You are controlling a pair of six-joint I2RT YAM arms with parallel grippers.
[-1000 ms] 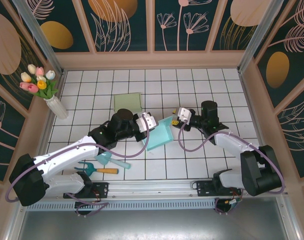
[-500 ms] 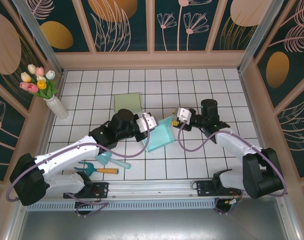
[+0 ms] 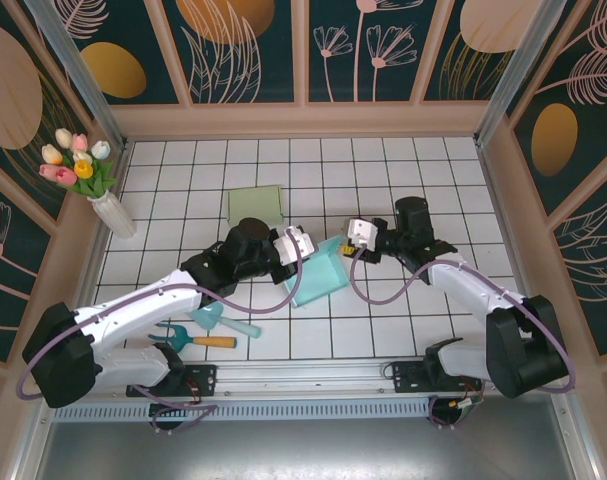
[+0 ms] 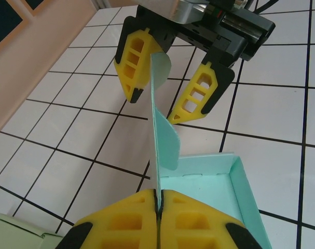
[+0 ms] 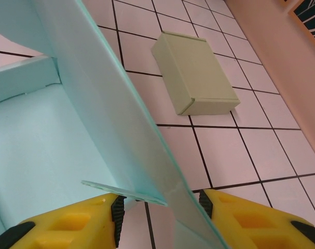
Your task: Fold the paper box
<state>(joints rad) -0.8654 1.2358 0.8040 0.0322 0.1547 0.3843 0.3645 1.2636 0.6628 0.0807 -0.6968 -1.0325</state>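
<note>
Tiled table (image 3: 433, 170), box (image 3: 323, 272) in left claw (image 4: 157, 199)

paper box (image 4: 201, 187): thin matt card | table (image 3: 383, 332): smooth glossy tile

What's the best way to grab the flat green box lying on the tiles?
Probably from straight above, pinching the two long sides of the green box across its narrower width. It lies flat and closed on the tiles, so its broad top gives nothing to pinch. Its side walls are straight and stand free of other things.
</note>
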